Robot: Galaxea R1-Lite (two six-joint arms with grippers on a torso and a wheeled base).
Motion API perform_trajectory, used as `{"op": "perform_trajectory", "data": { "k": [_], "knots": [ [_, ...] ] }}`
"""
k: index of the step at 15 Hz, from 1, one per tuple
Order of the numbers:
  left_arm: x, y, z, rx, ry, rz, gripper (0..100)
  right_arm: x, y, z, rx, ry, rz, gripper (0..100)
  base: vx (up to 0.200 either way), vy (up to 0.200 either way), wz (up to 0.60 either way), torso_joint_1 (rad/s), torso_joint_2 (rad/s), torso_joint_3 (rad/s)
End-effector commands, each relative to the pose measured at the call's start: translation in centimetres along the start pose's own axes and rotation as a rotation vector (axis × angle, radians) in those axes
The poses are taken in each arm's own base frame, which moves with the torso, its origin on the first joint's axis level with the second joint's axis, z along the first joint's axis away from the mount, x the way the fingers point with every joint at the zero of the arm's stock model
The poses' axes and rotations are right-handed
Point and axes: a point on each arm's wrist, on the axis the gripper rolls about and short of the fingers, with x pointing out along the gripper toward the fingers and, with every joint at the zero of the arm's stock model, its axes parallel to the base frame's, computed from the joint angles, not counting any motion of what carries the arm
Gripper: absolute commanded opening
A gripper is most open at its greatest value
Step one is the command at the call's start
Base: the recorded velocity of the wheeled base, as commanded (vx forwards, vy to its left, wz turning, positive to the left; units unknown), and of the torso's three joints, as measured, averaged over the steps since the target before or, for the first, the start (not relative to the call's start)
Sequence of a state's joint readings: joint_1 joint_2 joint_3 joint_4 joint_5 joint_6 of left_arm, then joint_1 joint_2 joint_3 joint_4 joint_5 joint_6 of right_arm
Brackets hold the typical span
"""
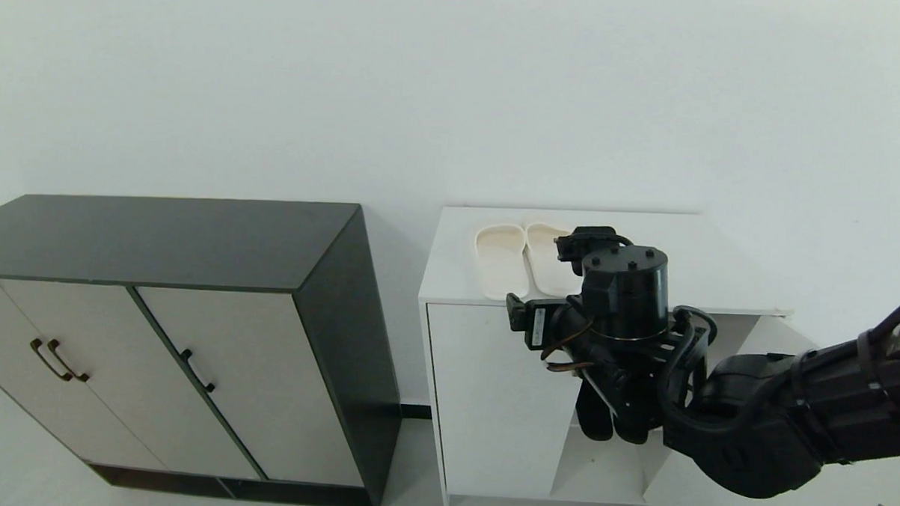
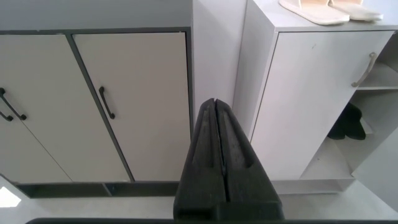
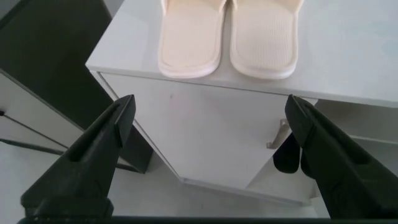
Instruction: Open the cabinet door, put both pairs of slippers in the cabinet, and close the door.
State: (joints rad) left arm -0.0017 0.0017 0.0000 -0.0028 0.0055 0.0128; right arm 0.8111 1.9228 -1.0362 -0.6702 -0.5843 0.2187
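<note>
**Beside the dark cupboard, a white cabinet stands with its door shut**

From the head view, a plain pale wall (image 1: 455,96) runs behind two pieces of furniture on a pale floor (image 1: 9,455). To the robot's left stands a cupboard (image 1: 158,243) with a dark top and sides. Its pale doors are shut and have dark handles. Just to its right is the white cabinet (image 1: 689,269), whose door (image 1: 497,404) is shut. A pair of cream slippers (image 1: 528,263) lies side by side on the cabinet's flat top, toward the cupboard side. A pair of black slippers (image 1: 609,416) stands upright in the cabinet's lower compartment, past the door's free edge. The right arm (image 1: 751,421) is in front of the cabinet, with its wrist at the front edge of the top, and it partly covers the cream slipper on the right.

From the left wrist view, the left gripper (image 2: 216,109) has its fingers pressed flat together with nothing between them. It is held low, well in front of the gap between cupboard and cabinet. A pale handle (image 2: 364,68) runs along the door's free edge. Inside the cabinet there is a shelf (image 2: 379,84), and the black slippers stand below it.

From the right wrist view, the right gripper (image 3: 210,102) is spread wide and holds nothing. It hangs above and in front of the cabinet's top front edge, apart from the cream slippers. The black slippers show beyond the door handle, in the shadow of the compartment.
</note>
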Motion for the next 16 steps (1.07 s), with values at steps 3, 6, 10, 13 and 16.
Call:
{"op": "perform_trajectory", "data": {
  "k": [3,6,10,13,16],
  "knots": [
    [0.0,0.0,0.0,0.0,0.0,-0.001,0,-0.3,-0.2,-0.2,-0.005,0.0,-0.003,100,0.067,0.0,0.0,0.001,0.0,0.002],
    [0.0,0.0,0.0,0.0,0.0,-0.001,0,-0.3,-0.2,-0.2,-0.001,-0.006,-0.003,100,0.2,0.0,0.0,-0.004,0.0,0.004],
    [0.0,0.0,0.0,0.0,0.0,-0.001,0,-0.4,-0.1,-0.3,0.004,-0.016,0.001,100,0.2,0.0,0.0,0.008,0.0,0.001],
    [0.0,0.0,0.0,0.0,0.0,-0.001,0,-0.4,0.0,-1.0,-0.008,0.003,0.002,100,0.2,0.0,0.0,0.004,0.01,0.002],
    [0.0,0.0,0.0,0.0,0.001,-0.001,0,0.3,0.2,-2.1,-0.019,0.015,0.001,100,0.133,0.0,0.0,0.003,0.0,0.0]
  ]
}}
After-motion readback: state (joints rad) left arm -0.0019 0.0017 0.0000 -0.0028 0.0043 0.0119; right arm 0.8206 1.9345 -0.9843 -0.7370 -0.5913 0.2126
